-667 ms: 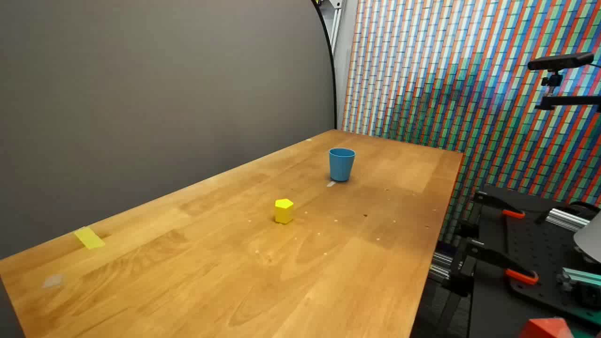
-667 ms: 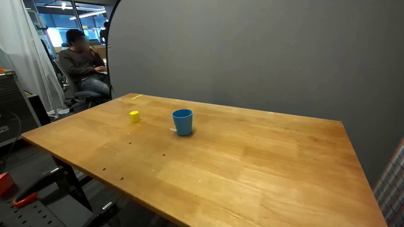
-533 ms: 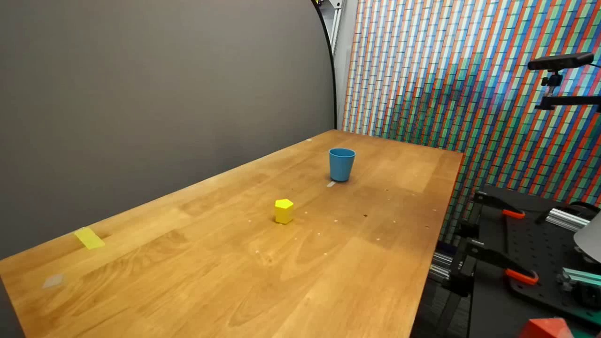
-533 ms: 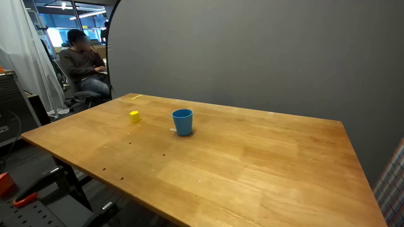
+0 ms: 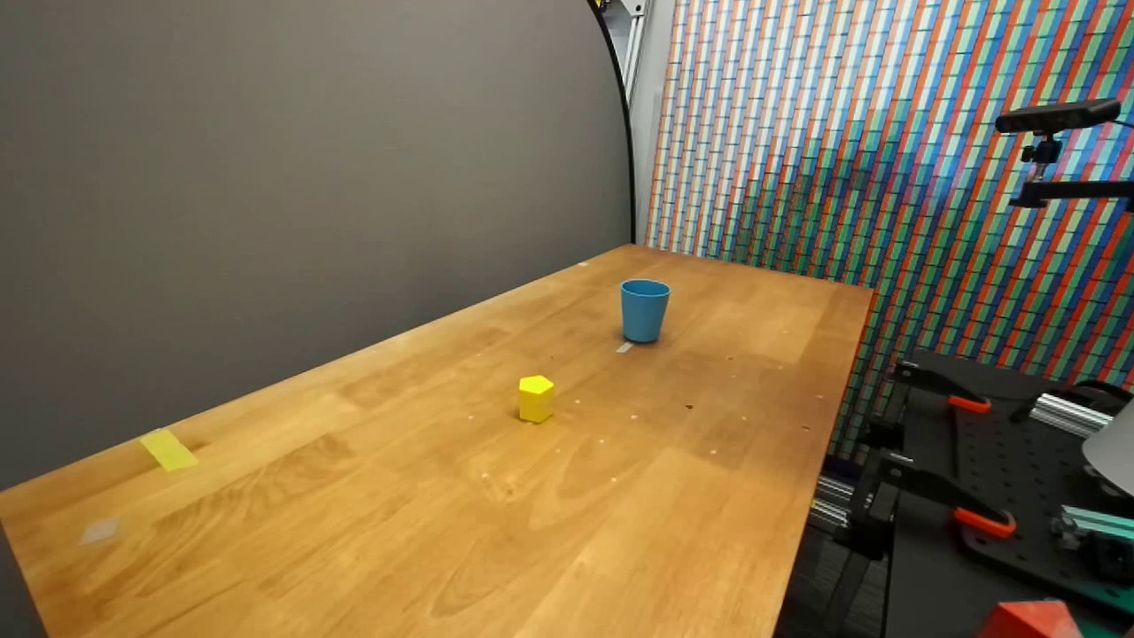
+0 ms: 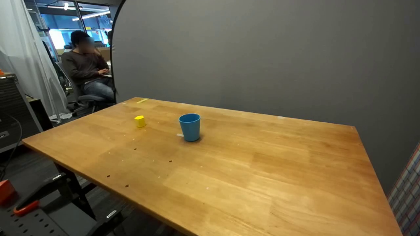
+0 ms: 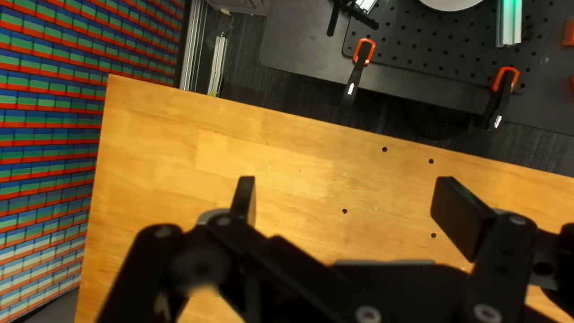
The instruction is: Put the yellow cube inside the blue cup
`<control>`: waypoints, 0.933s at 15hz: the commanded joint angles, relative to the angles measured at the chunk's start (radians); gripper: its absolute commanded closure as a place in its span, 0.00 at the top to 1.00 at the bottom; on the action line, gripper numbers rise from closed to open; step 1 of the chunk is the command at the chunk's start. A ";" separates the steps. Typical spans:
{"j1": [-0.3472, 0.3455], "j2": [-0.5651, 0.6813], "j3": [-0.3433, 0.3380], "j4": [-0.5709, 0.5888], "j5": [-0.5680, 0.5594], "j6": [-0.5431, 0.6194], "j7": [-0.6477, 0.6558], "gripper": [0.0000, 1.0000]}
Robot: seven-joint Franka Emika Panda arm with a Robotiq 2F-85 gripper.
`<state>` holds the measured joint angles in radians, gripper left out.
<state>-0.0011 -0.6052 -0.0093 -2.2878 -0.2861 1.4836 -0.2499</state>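
The yellow cube (image 5: pixel 535 400) is a small bright yellow block with a five-sided top. It stands on the wooden table in both exterior views (image 6: pixel 140 121). The blue cup (image 5: pixel 644 312) stands upright on the table apart from the block. It also shows in an exterior view (image 6: pixel 190 128) with its rim up. My gripper (image 7: pixel 347 197) is in the wrist view only, with its two black fingers wide apart and nothing between them. It is above the table. Neither the block nor the cup shows in the wrist view; the gripper's body covers part of the table there.
The wooden table (image 6: pixel 262 177) has small holes and a flat yellow tape patch (image 5: pixel 169 449). A black base plate (image 7: pixel 403 67) with orange-tipped clamps (image 7: pixel 363 51) lies beyond one table edge. A grey backdrop (image 5: pixel 310 177) stands along the far side. A person (image 6: pixel 86 65) sits behind it.
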 commanded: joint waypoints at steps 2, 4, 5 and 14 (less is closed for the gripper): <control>0.055 0.155 0.019 0.051 0.136 0.113 0.110 1.00; 0.092 0.236 0.058 0.058 0.207 0.197 0.139 1.00; 0.110 0.285 0.077 0.067 0.235 0.238 0.145 1.00; 0.211 0.744 0.229 0.288 0.222 0.490 0.239 1.00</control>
<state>0.1945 0.0029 0.2110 -2.1188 -0.0556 1.9489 -0.0234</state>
